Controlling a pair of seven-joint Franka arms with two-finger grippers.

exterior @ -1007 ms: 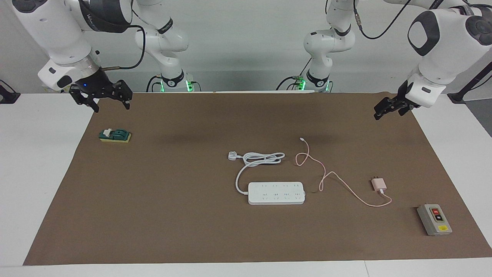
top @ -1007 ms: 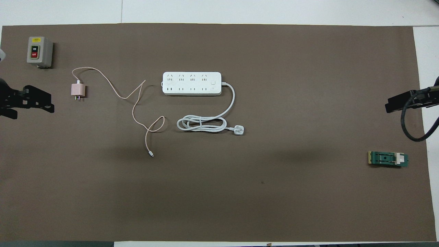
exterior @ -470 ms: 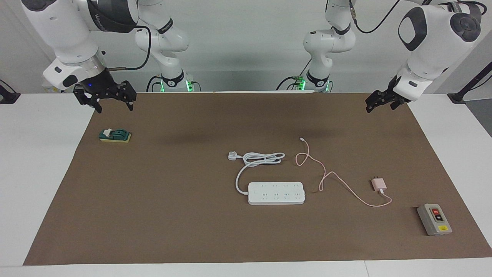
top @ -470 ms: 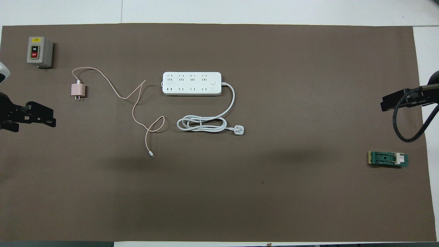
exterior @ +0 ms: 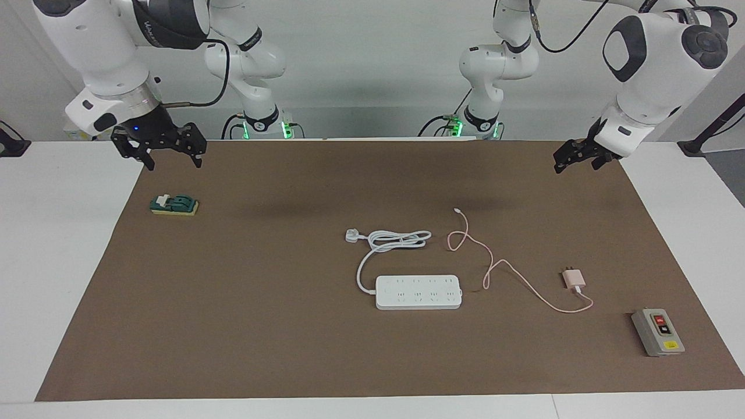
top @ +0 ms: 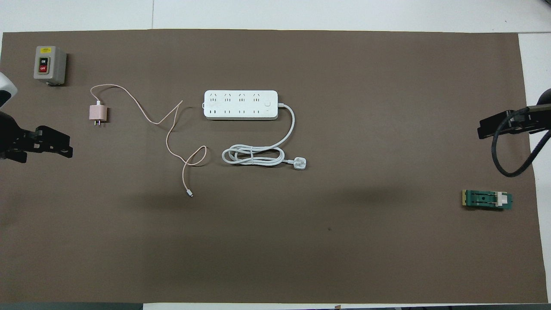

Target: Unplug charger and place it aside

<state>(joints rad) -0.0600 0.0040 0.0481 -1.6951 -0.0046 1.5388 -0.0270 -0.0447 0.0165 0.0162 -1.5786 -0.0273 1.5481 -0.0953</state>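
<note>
The pale pink charger (exterior: 573, 279) lies flat on the brown mat, unplugged, prongs pointing toward the robots, beside the white power strip (exterior: 419, 291) toward the left arm's end. It also shows in the overhead view (top: 98, 113). Its thin pink cable (exterior: 495, 265) snakes loosely toward the strip (top: 241, 104) and ends free on the mat. My left gripper (exterior: 575, 164) is open and empty, raised over the mat's edge by the left arm's end, well apart from the charger. My right gripper (exterior: 173, 156) is open and empty, raised over the mat's corner at the right arm's end.
The strip's thick white cord and three-pin plug (exterior: 353, 235) lie coiled nearer to the robots than the strip. A grey switch box (exterior: 657, 331) stands farther from the robots than the charger. A green block (exterior: 174, 205) lies under the right gripper's area.
The left gripper has shifted slightly back toward the robots, away from the charger. The right gripper shifted slightly. The charger, cable and strip have not moved.
</note>
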